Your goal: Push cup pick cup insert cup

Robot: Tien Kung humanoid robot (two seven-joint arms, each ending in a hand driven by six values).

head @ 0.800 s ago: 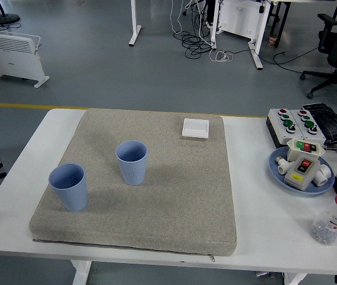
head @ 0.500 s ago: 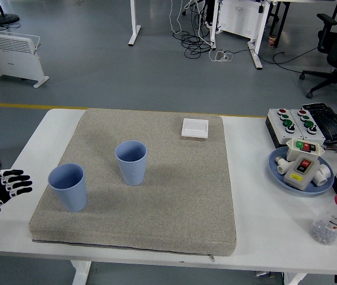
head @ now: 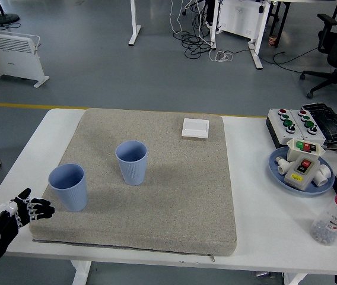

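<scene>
Here, in the head view, the robot's left hand (head: 31, 209) hovers at the lower left corner of the grey fabric mat (head: 174, 196), its black fingers (head: 41, 208) spread and relaxed, holding nothing; the right hand is not in view. Just beside that hand, on the mat, stands the nearer light blue ribbed plastic cup (head: 69, 187), upright and mouth up. A second light blue ribbed cup (head: 132, 162) stands upright near it, farther in toward the mat's middle, the two clearly apart. A small white square plate (head: 195, 128) lies at the mat's far right corner. The white table (head: 263, 228) carries the mat. The risk I see is tipping: a push landing high on the nearer cup's wall could topple it on the soft mat rather than slide it, and an off-centre push could send it past the second cup.
</scene>
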